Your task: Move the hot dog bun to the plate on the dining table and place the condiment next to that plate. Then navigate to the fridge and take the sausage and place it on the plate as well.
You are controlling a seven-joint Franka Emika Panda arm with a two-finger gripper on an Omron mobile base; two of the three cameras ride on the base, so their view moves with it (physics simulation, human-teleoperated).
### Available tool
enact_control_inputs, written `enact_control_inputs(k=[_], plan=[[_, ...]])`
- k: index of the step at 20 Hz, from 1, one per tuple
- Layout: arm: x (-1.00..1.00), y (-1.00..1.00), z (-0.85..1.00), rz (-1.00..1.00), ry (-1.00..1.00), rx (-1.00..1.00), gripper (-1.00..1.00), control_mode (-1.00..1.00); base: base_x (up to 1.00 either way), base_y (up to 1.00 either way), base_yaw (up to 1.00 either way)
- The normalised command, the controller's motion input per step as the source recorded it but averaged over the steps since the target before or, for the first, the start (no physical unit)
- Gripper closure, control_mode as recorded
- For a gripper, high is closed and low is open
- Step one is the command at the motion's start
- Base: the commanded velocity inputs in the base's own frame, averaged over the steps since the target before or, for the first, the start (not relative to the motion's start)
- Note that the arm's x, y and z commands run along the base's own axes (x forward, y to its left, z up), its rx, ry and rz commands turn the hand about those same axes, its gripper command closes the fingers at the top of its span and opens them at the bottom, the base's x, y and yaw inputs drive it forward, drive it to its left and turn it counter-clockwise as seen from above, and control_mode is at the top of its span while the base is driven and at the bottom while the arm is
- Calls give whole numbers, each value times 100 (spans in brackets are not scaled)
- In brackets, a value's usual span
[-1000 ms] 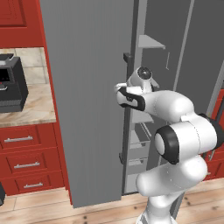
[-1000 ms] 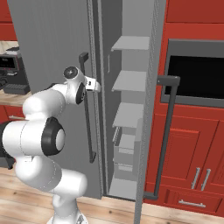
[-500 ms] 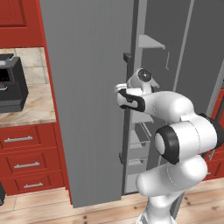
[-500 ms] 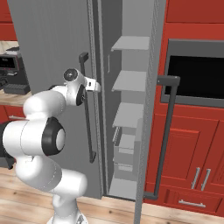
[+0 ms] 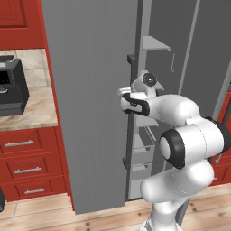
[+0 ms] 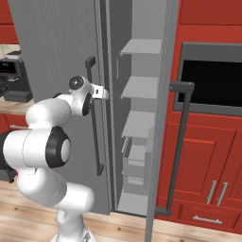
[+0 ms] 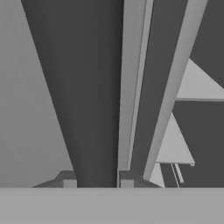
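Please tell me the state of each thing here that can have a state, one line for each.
Fridge: left door closed, right door swung wide open.
Shelves: those visible are bare.
Gripper: shut on the left door handle.
Red drawers: closed.

black coffee machine (image 5: 10,88) on marble worktop (image 5: 31,113), red drawers (image 5: 27,169), black oven (image 6: 212,82)

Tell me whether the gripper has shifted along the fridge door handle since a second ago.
No. The gripper sits at the same height on the fridge's left door handle, about level with the second fridge shelf; only its fingers closed on the bar.
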Motion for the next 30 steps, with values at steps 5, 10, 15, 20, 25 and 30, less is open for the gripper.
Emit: enact_control_inputs(k=[5, 10, 15, 20, 25, 30], plan=[[-9, 35, -2, 0, 0, 0, 100, -100, 0, 0, 0], [-63, 65, 0, 0, -2, 0, 100, -100, 0, 0, 0], [-75, 81, 0, 0, -3, -1, 100, -100, 0, 0, 0], [-76, 90, -2, 0, -3, -1, 100, -100, 0, 0, 0], [-76, 95, -7, 0, -5, -1, 100, -100, 0, 0, 0], [-52, 86, -3, 3, -1, 0, -100, -100, 0, 0, 0]])
